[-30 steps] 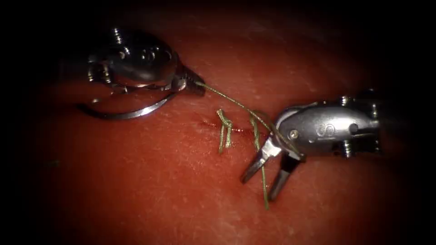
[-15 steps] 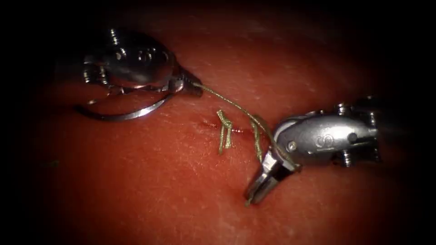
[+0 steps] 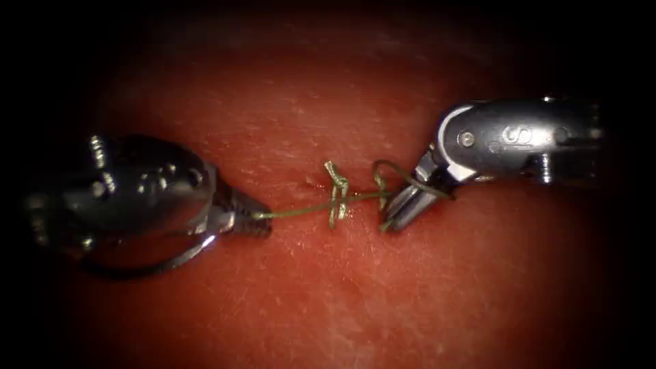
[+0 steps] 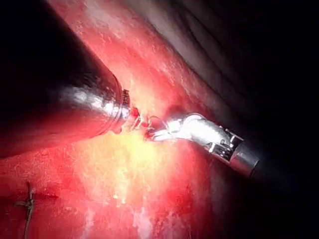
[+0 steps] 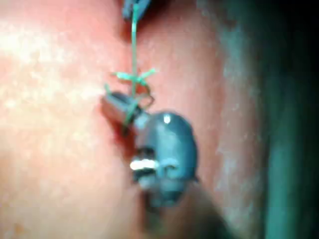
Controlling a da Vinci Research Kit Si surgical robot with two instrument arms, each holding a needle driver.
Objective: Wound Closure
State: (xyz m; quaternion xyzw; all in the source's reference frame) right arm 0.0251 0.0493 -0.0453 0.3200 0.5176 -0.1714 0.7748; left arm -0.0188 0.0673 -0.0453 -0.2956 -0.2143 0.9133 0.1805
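Spanning both closed jaws: taut thread (image 3: 301,208).

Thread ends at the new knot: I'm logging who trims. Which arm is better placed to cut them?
Probably the right. Only the right tool can cut, and it is shut on the thread beside the knot. The left tool holds the strand farther left, the needle below it, off the tissue.

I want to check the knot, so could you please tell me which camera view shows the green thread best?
The endoscope view: the thin green thread runs taut from the left tool across the tied stitch to the right tool, both shut on it. The right wrist view shows a blurred stretch. In the left wrist view I cannot make it out.
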